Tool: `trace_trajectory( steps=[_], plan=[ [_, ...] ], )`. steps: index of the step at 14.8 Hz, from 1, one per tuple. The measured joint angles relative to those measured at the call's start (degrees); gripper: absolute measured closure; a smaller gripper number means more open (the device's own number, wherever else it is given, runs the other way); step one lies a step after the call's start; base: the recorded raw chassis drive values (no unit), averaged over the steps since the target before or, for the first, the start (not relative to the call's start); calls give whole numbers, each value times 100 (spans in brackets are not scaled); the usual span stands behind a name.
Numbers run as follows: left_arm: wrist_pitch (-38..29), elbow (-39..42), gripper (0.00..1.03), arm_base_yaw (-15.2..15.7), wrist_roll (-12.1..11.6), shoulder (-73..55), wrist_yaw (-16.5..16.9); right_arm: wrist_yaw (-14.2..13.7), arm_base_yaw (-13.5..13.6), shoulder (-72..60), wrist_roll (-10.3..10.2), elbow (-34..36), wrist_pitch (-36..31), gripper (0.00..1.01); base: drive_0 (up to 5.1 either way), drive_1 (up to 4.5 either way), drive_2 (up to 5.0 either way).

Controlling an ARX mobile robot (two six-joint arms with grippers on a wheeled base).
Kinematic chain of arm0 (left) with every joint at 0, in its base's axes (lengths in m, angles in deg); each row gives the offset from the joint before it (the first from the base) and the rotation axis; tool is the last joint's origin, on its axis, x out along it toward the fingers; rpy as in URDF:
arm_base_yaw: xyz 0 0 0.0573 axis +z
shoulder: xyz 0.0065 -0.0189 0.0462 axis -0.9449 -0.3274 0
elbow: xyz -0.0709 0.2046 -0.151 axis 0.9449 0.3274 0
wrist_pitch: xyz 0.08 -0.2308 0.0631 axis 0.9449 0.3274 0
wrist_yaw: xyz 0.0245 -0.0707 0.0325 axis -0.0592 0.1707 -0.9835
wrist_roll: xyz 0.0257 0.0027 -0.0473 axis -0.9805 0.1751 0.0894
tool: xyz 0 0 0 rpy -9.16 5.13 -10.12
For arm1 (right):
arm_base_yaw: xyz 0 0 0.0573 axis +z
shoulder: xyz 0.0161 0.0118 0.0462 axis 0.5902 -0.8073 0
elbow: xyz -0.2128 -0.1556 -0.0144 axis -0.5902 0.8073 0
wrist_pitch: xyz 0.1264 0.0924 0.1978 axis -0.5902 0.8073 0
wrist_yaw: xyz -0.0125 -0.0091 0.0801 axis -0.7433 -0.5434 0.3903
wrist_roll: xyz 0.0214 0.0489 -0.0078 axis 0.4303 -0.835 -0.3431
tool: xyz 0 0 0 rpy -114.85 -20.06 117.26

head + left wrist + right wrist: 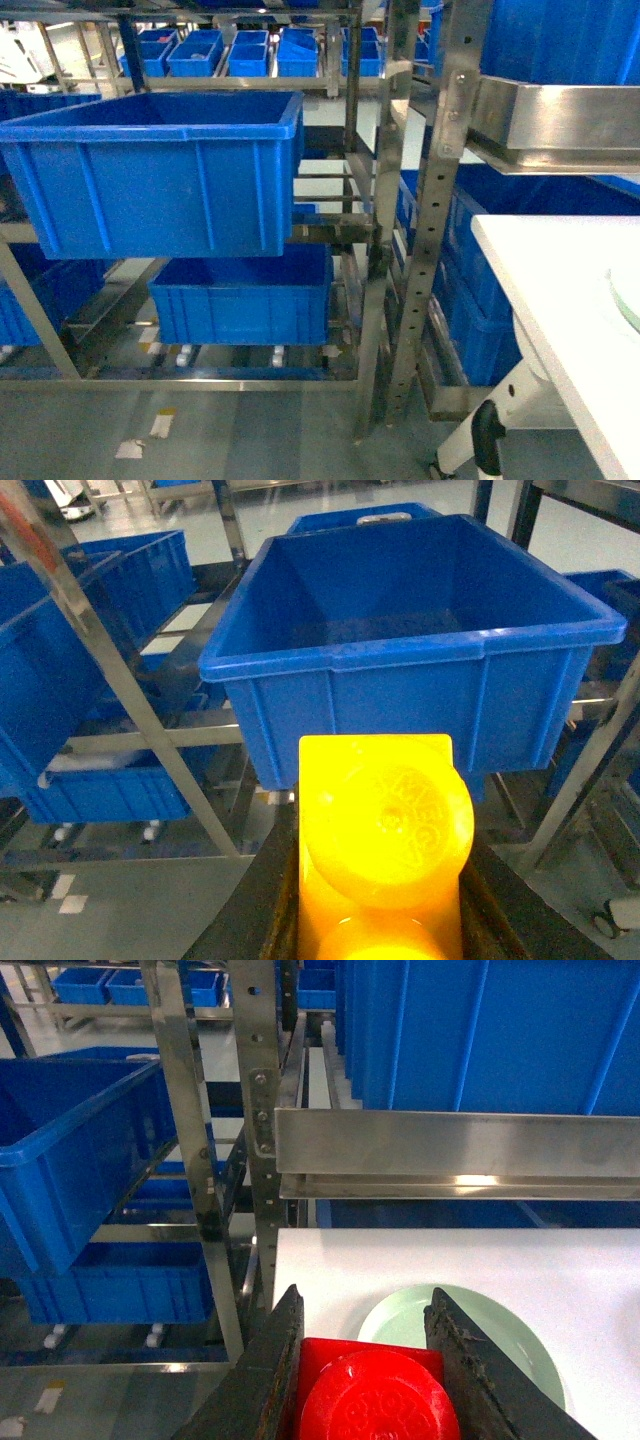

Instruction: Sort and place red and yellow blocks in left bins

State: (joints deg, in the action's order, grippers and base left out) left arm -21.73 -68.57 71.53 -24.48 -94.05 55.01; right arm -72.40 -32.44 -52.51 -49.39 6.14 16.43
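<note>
Head view, bins: you see a large blue bin [150,175] on the upper level of a steel rack [372,250], with a second blue bin [242,298] on the level below it, nearer the floor.
Head view, desk: the white desk [565,290] fills the lower right; a pale-green plate [627,292] shows only as a sliver at the desk's right edge.
Head view, arms: neither tool nor either block shows here.
Left wrist view, tool: your left tool [380,880] is pinching the yellow block [385,825], a dark finger on each side of it.
Left wrist view, block: its round stud faces the camera; the block is in the air, on the near side of the upper bin's front wall and outside the bin.
Left wrist view, bin: the upper bin's interior looks bare as far as you can see.
Right wrist view, tool: your right tool [365,1370] is pinching the red block [375,1390], its two dark fingers [270,1370] against the block's sides.
Right wrist view, block: stud toward the camera, held over the desk's left edge, just in front of the pale-green plate, which lies on the desk behind it.
Right wrist view, surroundings: the rack upright rises past the desk's far left corner, with blue bins to the left and above a steel shelf rail [455,1155].
</note>
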Motion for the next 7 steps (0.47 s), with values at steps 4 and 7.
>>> trace_trajectory(
  steps=[4, 7],
  plan=[
    [-13, -4, 75, 0, 0, -15, 2, 0, 2, -2, 0, 0, 11, 72, -498, 248, 248],
    [-2, -2, 75, 0, 0, -15, 2, 0, 2, -4, 0, 0, 11, 72, -497, 248, 248]
  ],
)
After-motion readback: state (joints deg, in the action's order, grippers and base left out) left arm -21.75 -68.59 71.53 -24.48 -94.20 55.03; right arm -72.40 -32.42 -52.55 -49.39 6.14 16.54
